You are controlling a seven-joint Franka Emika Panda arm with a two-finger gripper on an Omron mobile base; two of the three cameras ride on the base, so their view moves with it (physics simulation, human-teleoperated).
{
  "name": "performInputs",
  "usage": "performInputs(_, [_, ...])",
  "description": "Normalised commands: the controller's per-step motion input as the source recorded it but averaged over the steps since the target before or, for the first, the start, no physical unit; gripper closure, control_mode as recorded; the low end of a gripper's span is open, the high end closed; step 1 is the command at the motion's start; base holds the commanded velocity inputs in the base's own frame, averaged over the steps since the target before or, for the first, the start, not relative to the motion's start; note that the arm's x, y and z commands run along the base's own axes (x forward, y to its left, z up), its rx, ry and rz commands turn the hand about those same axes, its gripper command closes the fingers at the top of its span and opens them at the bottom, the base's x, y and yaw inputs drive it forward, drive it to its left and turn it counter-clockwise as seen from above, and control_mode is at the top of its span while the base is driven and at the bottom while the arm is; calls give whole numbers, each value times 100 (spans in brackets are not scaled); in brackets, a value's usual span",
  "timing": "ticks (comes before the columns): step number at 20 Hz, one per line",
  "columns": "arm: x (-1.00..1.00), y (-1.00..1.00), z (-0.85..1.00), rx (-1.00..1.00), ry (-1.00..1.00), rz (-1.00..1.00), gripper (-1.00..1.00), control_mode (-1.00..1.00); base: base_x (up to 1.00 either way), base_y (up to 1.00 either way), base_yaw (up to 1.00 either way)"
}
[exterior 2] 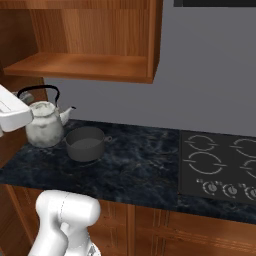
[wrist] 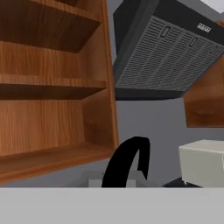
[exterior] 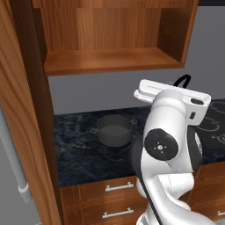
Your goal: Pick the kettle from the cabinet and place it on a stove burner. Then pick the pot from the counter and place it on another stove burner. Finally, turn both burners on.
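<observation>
The silver-grey kettle point(exterior 2: 45, 125) hangs high in front of the dark counter point(exterior 2: 142, 162), out of the open wooden cabinet point(exterior 2: 82, 65) and about level with its bottom shelf. My gripper point(exterior 2: 24, 102) is shut on its black arched handle point(wrist: 127, 162). In the left base view the white hand hides the kettle's body and just the handle's top point(exterior: 183, 80) peeks out. The wide dark grey pot point(exterior 2: 86, 143) stands on the counter behind and well below the kettle. It also shows left of my arm point(exterior: 115, 130). The black cooktop point(exterior 2: 220, 167) with its pale burner rings and knobs lies to the right.
A dark range hood point(wrist: 168, 52) hangs on the grey wall right of the cabinet point(wrist: 52, 87). A pale box point(wrist: 203, 164) shows low at the right in the hand view. Wooden drawers with silver handles point(exterior: 118, 186) run under the counter point(exterior: 79, 147). A tall wooden panel point(exterior: 26, 132) stands at the left.
</observation>
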Motion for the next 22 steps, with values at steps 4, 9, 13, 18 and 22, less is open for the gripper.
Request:
performInputs(4, [-27, -20, -16, 0, 0, -10, 100, -100, 0, 0, 0])
performInputs(9, [-3, -33, -26, -3, -3, -4, 100, -100, 0, 0, 0])
performInputs(13, [0, -5, 0, 0, -1, 0, 100, -100, 0, 0, 0])
performInputs(18, [0, 0, 0, 0, 0, 0, 100, -100, 0, 0, 0])
performInputs(22, [-3, 0, 0, 0, 0, -1, 100, 100, -12, -1, -4])
